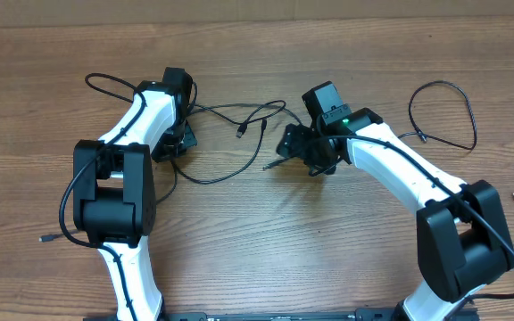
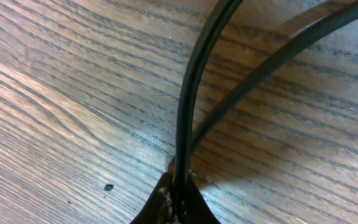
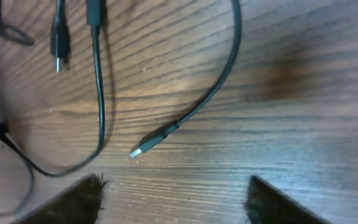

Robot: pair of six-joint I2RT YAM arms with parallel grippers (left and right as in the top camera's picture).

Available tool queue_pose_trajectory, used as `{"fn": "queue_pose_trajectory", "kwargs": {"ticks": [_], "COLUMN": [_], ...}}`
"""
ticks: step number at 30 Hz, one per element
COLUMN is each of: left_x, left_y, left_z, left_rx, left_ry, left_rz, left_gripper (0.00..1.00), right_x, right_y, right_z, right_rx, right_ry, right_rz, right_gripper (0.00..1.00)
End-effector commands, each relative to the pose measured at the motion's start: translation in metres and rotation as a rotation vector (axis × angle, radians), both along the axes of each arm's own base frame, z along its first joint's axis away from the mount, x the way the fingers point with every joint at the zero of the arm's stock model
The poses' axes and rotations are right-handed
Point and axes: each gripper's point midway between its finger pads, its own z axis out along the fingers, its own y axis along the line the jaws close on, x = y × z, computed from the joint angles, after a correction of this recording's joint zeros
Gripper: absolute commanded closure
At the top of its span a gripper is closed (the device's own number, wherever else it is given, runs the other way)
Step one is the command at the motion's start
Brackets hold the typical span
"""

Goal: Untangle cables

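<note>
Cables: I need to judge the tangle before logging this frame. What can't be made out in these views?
- Left wrist: the left gripper pinches a cable, but both strands leave the top edge.
- Overhead: that grip is hidden under the left arm; cable crossings too thin to order.
- Right wrist: plug type blurred; right gripper cut off by the bottom edge.

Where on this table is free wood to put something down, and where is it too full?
Free: the wide table patch between the left arm and right arm, at the front; the far strip beyond the tangled cables. Crowded: between the left end effector, shut on one cable, and the open right end effector; also the cable loop at far right.
</note>
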Motion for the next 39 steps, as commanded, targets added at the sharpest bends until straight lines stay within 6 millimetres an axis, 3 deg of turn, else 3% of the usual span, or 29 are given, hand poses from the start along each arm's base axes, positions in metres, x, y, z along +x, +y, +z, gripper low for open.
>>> {"fn": "queue_pose_trajectory", "kwargs": {"ticks": [1,3,4,26,35,39], "left_x": [-0.024,-0.023,-0.023,-0.022,-0.021,-0.021], "left_y": [-0.022,-0.023,-0.023,-0.025,-0.025,-0.025], "left_z": [-0.04,-0.041,-0.041,-0.041,-0.041,-0.041], "left_rx": [-0.081,-0.081,-0.081,-0.075,-0.075,-0.075], "left_ry": [0.104,0.102,0.102,0.095,0.094,0.094], "left_rz": [-0.005,-0.009,-0.01,-0.021,-0.021,-0.021], "left_gripper": [0.96,0.96,0.96,0.96,0.96,0.96], "right_x": [0.003,0.005,0.005,0.011,0.009,0.011], "right_y": [-0.002,-0.001,-0.001,-0.007,0.004,0.014], "right_z": [-0.008,-0.009,-0.01,-0.014,-0.045,-0.048], "right_rx": [-0.015,-0.013,-0.012,-0.049,0.018,0.057], "right_ry": [0.005,-0.001,-0.001,-0.018,-0.093,-0.126], "right_rz": [-0.015,-0.015,-0.015,-0.055,-0.091,-0.109], "right_gripper": [0.64,0.9,0.96,0.96,0.96,0.95]}}
